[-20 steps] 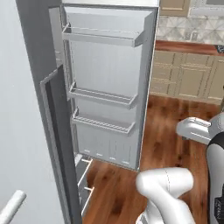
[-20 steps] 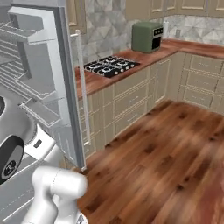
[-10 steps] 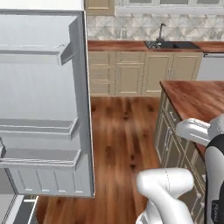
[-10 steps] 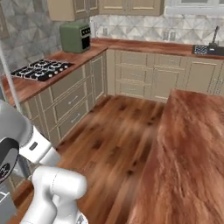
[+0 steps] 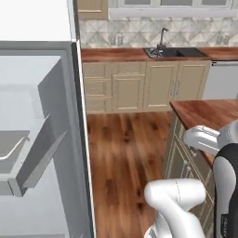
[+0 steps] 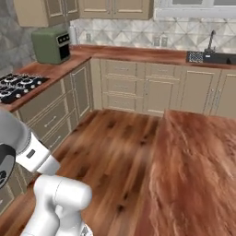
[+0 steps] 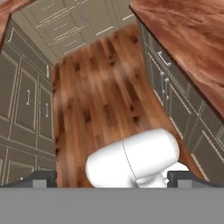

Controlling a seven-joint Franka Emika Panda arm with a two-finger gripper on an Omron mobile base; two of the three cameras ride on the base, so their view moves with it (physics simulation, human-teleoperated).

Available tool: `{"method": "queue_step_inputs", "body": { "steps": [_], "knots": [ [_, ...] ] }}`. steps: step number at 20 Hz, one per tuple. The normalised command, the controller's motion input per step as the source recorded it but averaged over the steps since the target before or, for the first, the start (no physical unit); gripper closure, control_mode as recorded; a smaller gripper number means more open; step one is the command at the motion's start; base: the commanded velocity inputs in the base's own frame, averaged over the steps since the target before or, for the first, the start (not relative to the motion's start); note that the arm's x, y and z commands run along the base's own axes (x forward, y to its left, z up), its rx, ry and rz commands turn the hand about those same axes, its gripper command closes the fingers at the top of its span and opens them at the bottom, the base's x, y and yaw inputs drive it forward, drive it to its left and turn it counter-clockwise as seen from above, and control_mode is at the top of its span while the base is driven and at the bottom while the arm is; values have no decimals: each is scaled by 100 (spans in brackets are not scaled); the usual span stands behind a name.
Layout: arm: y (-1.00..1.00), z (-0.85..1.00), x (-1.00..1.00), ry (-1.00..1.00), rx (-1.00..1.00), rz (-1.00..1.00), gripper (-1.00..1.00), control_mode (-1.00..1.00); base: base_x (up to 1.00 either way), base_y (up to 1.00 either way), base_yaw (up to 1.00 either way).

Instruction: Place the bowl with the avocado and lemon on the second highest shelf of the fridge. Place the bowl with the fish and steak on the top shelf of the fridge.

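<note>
While the base faces the room, step in hand: I judge the robot is on its way to fetch the first bowl; nothing has been shelved yet.
Fridge: the grey open fridge door with its moulded rack (image 5: 42, 153) fills the left of the left base view, its inner face towards the camera.
Bowls: I cannot tell where they sit from these angles.
Pincer: the pincer (image 7: 113, 179) points down at the brown plank floor (image 7: 100, 92), its dark fingertips (image 7: 39, 178) set wide apart at the bottom corners of the hand view, open and holding nothing.
Island: the reddish wooden island counter (image 6: 193, 166) takes the right of the right base view and the upper right of the hand view; the part that shows is bare.
Back wall: the black sink with its tap (image 5: 160, 52) sits top centre of the left base view; the green toaster oven (image 6: 50, 45) stands upper left of the right base view, by the black gas hob (image 6: 14, 85).
Doing it well: square the base to a counter before reaching, keep the arm tucked clear of the island edge, keep the fingers spread, and check each bowl's contents so the avocado and lemon go one shelf below the top.
</note>
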Motion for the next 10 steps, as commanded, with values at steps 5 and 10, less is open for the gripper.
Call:
{"method": "queue_step_inputs", "body": {
  "steps": [5,10],
  "knots": [
    [0,0,0,0,0,0,-100,100,100,16,-4],
    [0,0,0,0,0,0,-100,100,100,40,0]
  ]
}}
